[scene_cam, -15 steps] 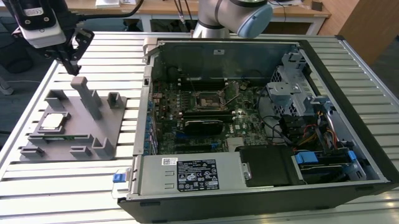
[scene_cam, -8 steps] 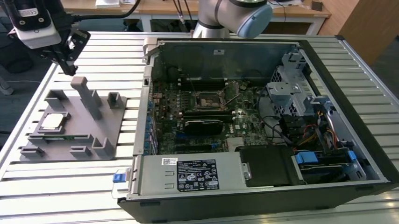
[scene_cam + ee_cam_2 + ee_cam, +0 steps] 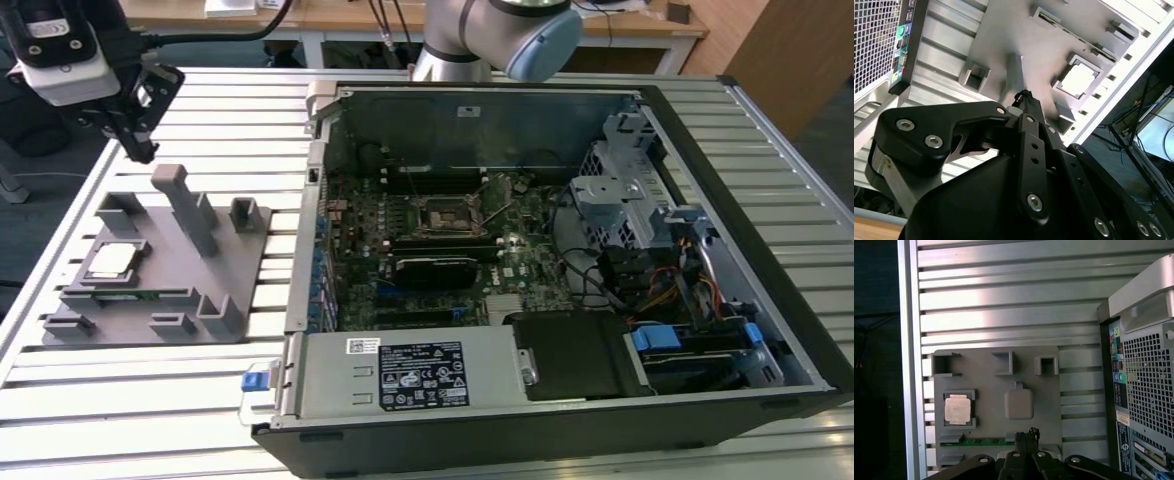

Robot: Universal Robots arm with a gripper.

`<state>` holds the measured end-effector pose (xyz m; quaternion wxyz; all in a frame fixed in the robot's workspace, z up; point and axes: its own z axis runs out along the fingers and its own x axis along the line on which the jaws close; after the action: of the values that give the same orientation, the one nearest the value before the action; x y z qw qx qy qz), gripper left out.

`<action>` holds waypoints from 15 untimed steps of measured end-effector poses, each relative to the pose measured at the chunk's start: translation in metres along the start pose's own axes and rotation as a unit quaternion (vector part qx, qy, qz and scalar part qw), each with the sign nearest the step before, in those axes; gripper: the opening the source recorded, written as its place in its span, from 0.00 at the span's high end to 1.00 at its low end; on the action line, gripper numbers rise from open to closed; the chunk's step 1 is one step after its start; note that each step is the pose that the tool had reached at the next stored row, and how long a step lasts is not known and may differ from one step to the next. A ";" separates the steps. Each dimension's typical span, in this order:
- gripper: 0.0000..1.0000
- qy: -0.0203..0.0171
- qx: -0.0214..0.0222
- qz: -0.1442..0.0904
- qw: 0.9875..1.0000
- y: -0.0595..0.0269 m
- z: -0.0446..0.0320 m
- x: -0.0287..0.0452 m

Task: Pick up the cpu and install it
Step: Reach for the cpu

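None of the task looked done: the cpu (image 3: 958, 409) lay in its pocket on the grey fixture (image 3: 1046, 405), well apart from the socket (image 3: 447, 212) inside the computer case (image 3: 400, 400). Above the fixture hung the gripper (image 3: 1027, 436), clenched on nothing.

A silver desk of ribbed aluminium slats (image 3: 174, 100) carries everything, and its bands shine with bright reflected light in the first wrist view. Beyond the desk's far edge stands a light wooden table with white legs (image 3: 334, 15), with dark cables (image 3: 390, 20) hanging in front of it. A brown wooden panel (image 3: 787, 50) rises past the far corner on the exterior view's right. Dark floor (image 3: 876, 390) lies off the desk's edge.
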<state>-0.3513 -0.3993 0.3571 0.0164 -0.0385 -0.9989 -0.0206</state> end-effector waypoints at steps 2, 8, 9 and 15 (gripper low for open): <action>0.89 0.000 0.000 0.000 1.000 -0.0002 0.0004 0.0020; 0.89 0.001 0.000 0.000 1.000 -0.0011 0.0023 0.0135; 0.89 0.001 0.000 0.000 1.000 -0.0014 0.0026 0.0160; 0.89 0.001 0.000 0.000 1.000 -0.0047 0.0058 0.0306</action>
<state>-0.3823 -0.4014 0.3521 0.0178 -0.0380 -0.9989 -0.0205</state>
